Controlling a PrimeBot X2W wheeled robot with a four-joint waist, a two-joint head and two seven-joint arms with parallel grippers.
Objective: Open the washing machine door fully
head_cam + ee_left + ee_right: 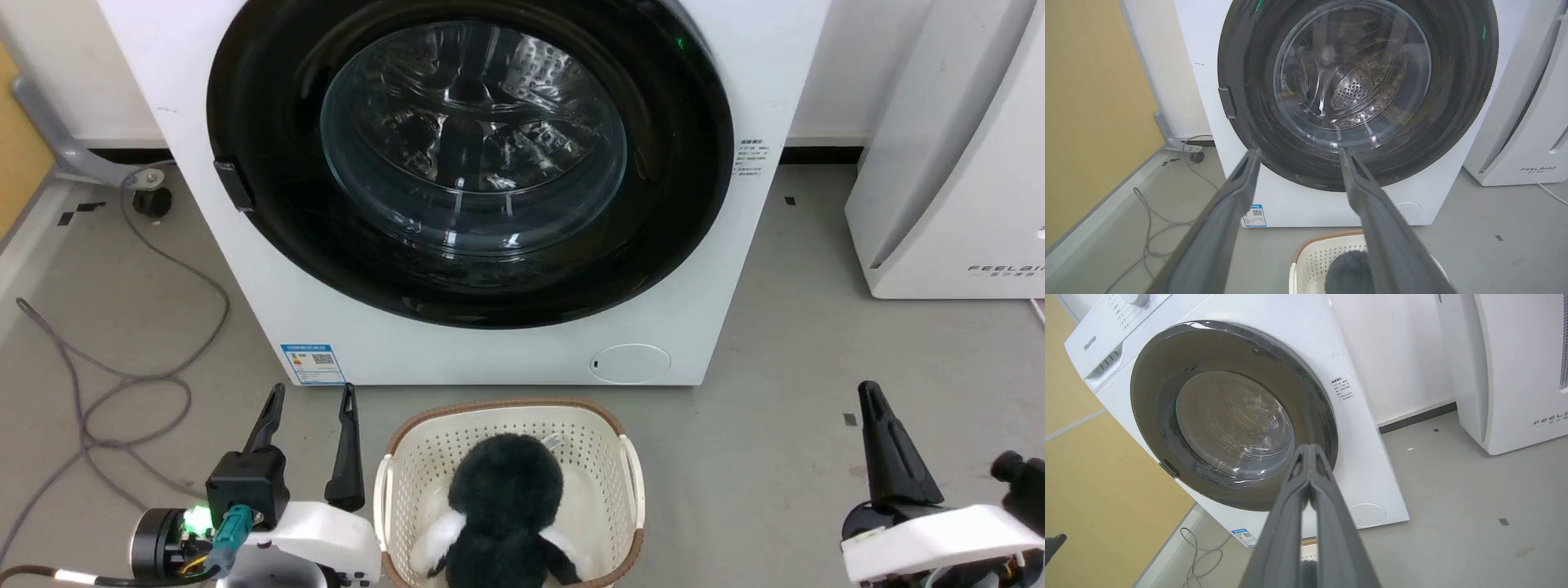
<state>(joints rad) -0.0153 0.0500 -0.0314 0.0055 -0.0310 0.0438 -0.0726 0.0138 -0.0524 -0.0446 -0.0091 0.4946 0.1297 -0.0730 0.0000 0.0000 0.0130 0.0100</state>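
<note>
Slippage off the flush-shut washing machine door [469,155] is risked if its edge tab [234,184] is missed by the splayed, empty left gripper [313,390] (right gripper [868,390] pinched closed on nothing)

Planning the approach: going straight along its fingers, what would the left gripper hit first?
The left gripper would probably meet the washing machine door, low on its black rim; depth is unclear.

The head view looks down at the washing machine [490,351] from close by. The left wrist view faces its door [1351,73] head-on, the right wrist view obliquely from the right; all three share it.
</note>
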